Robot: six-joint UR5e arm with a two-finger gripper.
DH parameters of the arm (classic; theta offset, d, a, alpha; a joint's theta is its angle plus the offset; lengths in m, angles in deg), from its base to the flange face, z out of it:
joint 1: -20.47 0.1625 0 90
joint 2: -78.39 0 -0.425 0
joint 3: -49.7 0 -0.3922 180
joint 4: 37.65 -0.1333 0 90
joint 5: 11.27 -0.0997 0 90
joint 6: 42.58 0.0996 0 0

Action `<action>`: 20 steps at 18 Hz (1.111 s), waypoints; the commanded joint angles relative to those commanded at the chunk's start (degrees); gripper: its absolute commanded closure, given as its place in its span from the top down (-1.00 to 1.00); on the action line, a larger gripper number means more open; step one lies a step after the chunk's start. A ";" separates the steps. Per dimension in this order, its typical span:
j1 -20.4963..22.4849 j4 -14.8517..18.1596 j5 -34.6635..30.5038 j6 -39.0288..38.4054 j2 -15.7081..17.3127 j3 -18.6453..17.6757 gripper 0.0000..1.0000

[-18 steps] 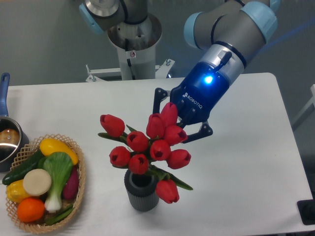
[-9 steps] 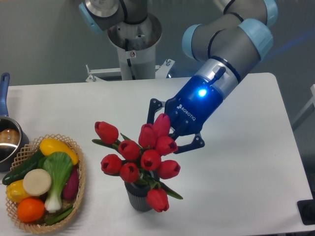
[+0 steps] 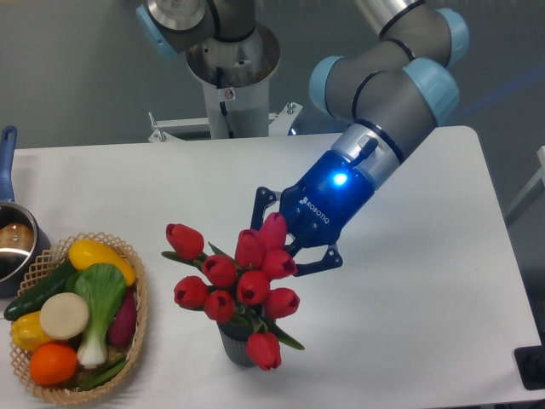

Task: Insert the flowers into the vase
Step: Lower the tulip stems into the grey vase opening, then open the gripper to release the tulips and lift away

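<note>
1. Where the near edge of the counter (image 3: 409, 281) runs, the vase (image 3: 236, 348) stands just right of the wicker basket (image 3: 139, 317) of vegetables, mostly hidden under the blooms.
2. Since a second ago the flowers (image 3: 241, 281) have sunk and shifted left, so the buds now crowd the vase's rim and cover its mouth; I judge the stems are entering or already inside it, though the stems themselves cannot be seen.
3. One bud droops in front of the vase wall, and another leans out left.
4. Behind the bunch, the hand (image 3: 294, 237) is angled down and left from the far right, its fingers closed behind the upper buds; it still grips the bunch.
5. Farther left, a pot (image 3: 13, 247) sits at the counter's edge.
</note>
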 joint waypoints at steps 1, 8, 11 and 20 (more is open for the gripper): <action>0.09 0.00 -0.09 1.05 0.00 -0.88 -0.93; 0.00 0.00 -0.79 9.50 -0.44 -6.78 -0.52; 0.09 0.00 -1.06 9.50 -1.40 -6.69 -0.09; 1.05 0.00 -1.94 9.41 -2.55 -6.86 0.85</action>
